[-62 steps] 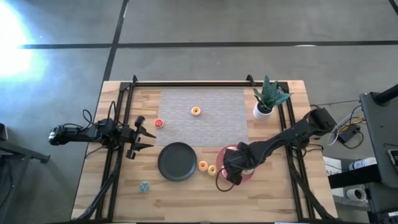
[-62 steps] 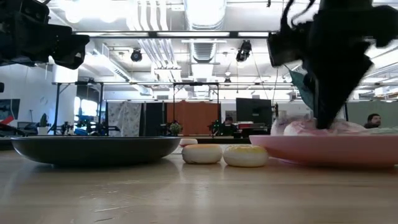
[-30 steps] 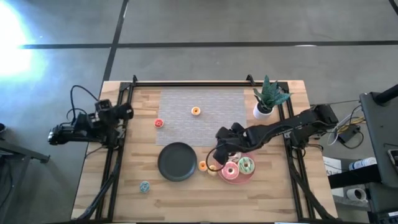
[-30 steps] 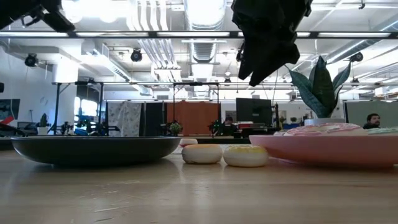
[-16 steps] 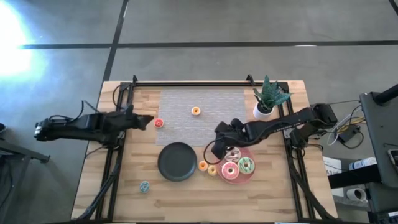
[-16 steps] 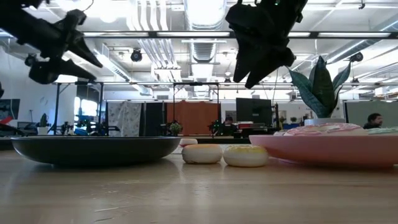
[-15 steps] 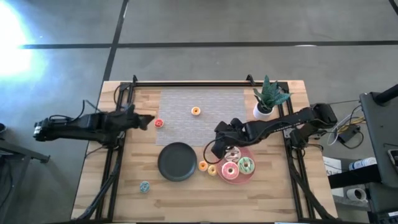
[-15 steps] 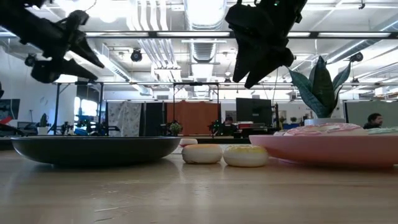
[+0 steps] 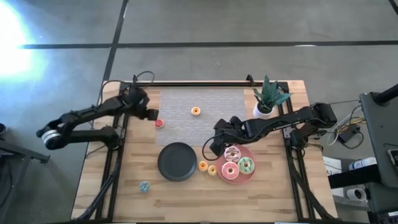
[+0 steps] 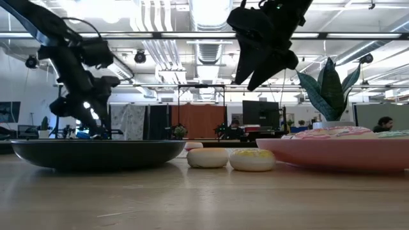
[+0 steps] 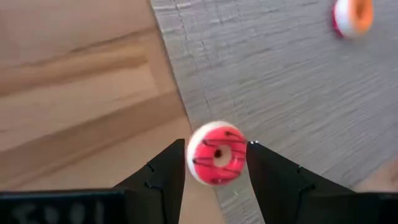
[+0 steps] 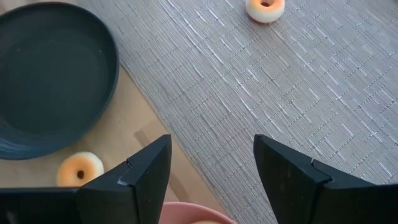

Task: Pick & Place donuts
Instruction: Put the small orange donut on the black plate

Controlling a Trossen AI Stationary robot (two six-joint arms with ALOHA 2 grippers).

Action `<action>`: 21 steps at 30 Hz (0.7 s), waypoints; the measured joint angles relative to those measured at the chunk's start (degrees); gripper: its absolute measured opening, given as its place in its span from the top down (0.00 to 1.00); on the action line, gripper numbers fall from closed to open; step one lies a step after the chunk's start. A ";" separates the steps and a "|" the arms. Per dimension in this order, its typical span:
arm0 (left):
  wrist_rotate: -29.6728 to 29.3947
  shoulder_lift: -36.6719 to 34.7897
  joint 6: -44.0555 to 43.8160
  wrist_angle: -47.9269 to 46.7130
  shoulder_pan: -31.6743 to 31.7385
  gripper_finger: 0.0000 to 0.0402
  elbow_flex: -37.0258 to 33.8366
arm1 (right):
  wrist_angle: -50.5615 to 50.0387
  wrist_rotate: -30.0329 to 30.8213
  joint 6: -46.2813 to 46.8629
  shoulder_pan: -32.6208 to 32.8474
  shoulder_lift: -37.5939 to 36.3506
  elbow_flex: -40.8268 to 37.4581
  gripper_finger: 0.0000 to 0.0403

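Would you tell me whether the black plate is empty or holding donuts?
Empty: the black plate shows only its bare dark surface from above; nothing lies in it.

Light wooden table (image 9: 93,186), pale tan with visible grain. Woven rectangular place mat (image 9: 205,118), grey with a fine ribbed weave. Round shallow plate (image 9: 177,162), black to dark slate. Round plate (image 9: 249,177), pink. Small toy ring donut (image 11: 216,153), cream body with red frosting and thin dark stripes. Small ring donut on the mat (image 9: 196,111), orange topping over a pale base. Two small rings beside the pink plate (image 9: 203,165), orange, and (image 9: 212,169), yellow. Small ring near the table's front edge (image 9: 144,186), teal. Larger frosted rings on the pink plate: pink (image 9: 229,170), green (image 9: 245,165), white-pink (image 9: 232,153). Potted plant (image 9: 268,96), green leaves, white pot. Left gripper (image 11: 216,167) and right gripper (image 12: 211,163), both black.
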 joint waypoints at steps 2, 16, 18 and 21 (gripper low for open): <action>2.63 1.18 2.27 0.56 2.46 0.64 0.33 | 0.50 0.09 -0.01 0.00 0.00 -0.02 0.45; 6.92 15.24 8.32 4.33 3.10 0.65 0.29 | 0.66 0.22 -1.56 -0.12 0.04 -0.48 0.45; 7.20 16.63 9.24 4.45 3.10 0.67 0.41 | 0.67 0.22 -1.60 -0.13 0.04 -0.61 0.45; 7.16 17.94 10.54 4.35 3.13 0.72 0.59 | 0.61 0.22 -1.60 -0.13 0.04 -0.93 0.45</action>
